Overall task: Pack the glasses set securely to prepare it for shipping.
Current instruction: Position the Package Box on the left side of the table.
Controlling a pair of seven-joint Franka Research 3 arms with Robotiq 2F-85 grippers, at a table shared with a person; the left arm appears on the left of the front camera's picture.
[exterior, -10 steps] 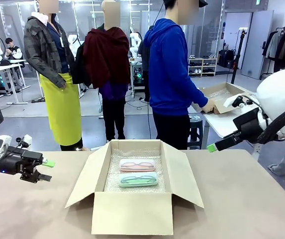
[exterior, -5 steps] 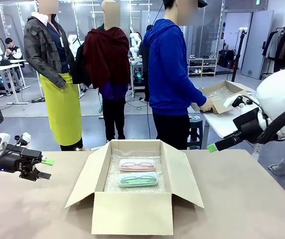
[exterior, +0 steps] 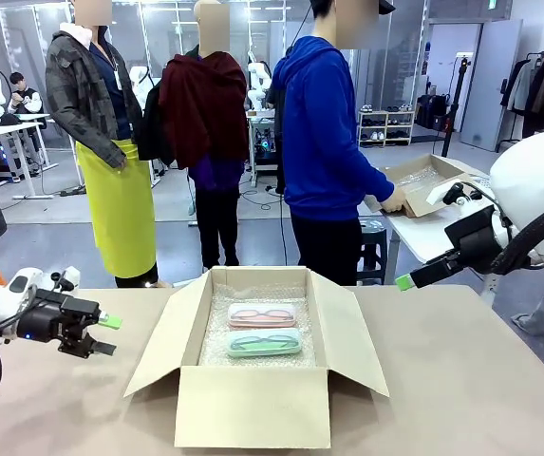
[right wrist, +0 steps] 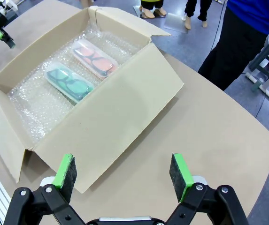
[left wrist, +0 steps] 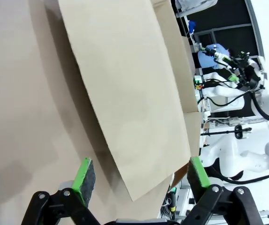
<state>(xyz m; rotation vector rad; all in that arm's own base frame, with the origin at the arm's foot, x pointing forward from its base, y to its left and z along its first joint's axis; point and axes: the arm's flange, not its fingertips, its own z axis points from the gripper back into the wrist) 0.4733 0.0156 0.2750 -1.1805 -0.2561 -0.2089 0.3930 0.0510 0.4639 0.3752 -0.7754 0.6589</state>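
Lower left of frame, beside box flap (exterior: 162, 337): left pincer (exterior: 106, 334) released, empty; could snag flap, jolting glasses set (exterior: 263, 330).

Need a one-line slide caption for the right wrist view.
Open right gripper to the right of an open cardboard box holding pink case and green case on bubble wrap.

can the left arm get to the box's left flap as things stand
Probably yes. The left end effector is open and hangs just beside the left flap of the box, with bare table between them. The flap's edge sits between its fingers in the left wrist view.
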